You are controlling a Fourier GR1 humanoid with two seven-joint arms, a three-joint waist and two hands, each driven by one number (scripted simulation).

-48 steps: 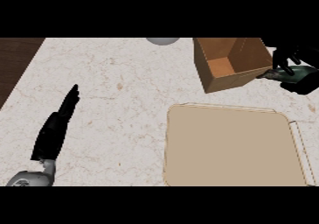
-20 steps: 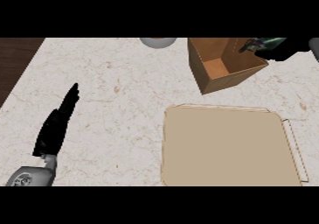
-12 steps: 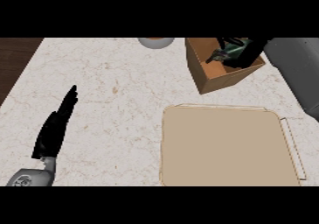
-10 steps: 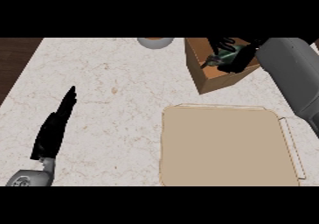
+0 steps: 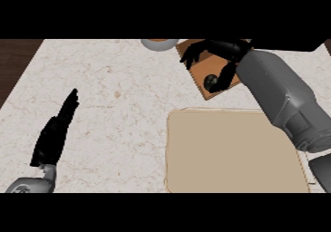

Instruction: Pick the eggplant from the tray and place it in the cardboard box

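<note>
The brown cardboard box (image 5: pixel 206 93) stands at the counter's far edge, mostly covered by my right hand (image 5: pixel 221 50). That hand hangs over the box with its fingers (image 5: pixel 192 54) spread and relaxed. A dark rounded shape, the eggplant (image 5: pixel 211 81), lies inside the box just beside the thumb. The beige tray (image 5: pixel 235 152) sits near the front right with nothing on it; my grey right forearm crosses its right side. My left hand (image 5: pixel 55 133) rests open and flat on the counter at the left, fingers pointing away.
A pale grey bowl (image 5: pixel 159 44) sits at the far edge, just left of the box. The marble counter (image 5: pixel 114 90) stretches between my left hand and the tray. Dark wood floor shows past the counter's left edge.
My right arm swung left over the box and lowered into it. The hand, earlier curled round the eggplant, now has its fingers spread, and the eggplant lies in the box. Left hand unmoved.
</note>
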